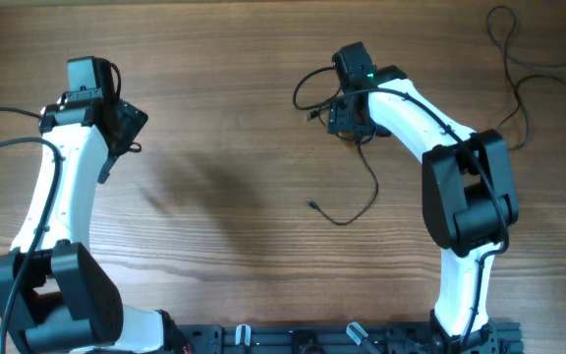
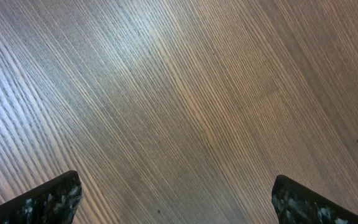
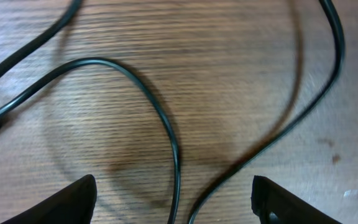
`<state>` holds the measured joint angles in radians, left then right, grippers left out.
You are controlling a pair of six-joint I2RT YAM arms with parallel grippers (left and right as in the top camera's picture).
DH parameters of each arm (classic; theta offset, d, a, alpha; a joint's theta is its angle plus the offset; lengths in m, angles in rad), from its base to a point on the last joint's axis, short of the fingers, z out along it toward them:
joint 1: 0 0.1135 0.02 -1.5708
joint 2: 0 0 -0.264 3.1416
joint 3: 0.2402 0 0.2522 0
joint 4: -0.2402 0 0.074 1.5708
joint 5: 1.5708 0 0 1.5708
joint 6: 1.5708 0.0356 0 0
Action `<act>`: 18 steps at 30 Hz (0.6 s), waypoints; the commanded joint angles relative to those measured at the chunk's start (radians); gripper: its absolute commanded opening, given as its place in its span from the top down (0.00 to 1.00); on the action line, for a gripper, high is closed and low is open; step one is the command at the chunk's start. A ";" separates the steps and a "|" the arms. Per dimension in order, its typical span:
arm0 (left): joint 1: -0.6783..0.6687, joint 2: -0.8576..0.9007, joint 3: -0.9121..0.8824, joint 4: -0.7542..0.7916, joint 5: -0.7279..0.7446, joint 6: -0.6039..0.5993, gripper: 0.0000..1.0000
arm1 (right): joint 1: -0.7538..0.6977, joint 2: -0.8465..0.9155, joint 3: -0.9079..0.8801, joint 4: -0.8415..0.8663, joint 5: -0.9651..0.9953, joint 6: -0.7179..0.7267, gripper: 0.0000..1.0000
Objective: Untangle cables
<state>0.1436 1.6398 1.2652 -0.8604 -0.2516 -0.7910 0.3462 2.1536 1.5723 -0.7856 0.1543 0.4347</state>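
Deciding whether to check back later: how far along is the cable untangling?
Done: several cables lie spread far right on the table. In hand: right pincer open over a looped cable, gripping nothing. Remaining: that cable; left pincer open over bare table.

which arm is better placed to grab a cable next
Right. The right gripper hangs open over the cables, with two strands passing between its jaws. The left gripper is open, but only table wood lies under it, far from any cable.
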 commanded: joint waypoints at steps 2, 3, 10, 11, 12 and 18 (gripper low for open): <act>0.003 0.006 -0.003 -0.001 0.005 -0.009 0.00 | 0.004 -0.019 -0.049 -0.072 -0.053 0.284 0.23; 0.003 0.006 -0.003 -0.001 0.005 -0.009 0.00 | 0.004 -0.016 -0.071 -0.086 -0.085 0.282 0.25; 0.003 0.006 -0.003 -0.001 0.005 -0.009 0.00 | -0.005 -0.014 -0.205 0.000 -0.164 0.190 0.96; 0.003 0.006 -0.003 -0.001 0.005 -0.009 0.00 | -0.018 -0.015 -0.201 0.042 -0.157 0.151 0.96; 0.003 0.006 -0.003 -0.001 0.005 -0.009 0.00 | -0.039 -0.018 -0.188 0.075 -0.151 0.102 0.96; 0.003 0.006 -0.003 -0.001 0.005 -0.009 0.00 | -0.297 -0.018 -0.018 0.328 -0.068 -0.677 0.96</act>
<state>0.1436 1.6398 1.2652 -0.8597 -0.2481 -0.7910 0.1307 2.1254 1.5116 -0.5659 0.0494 0.1997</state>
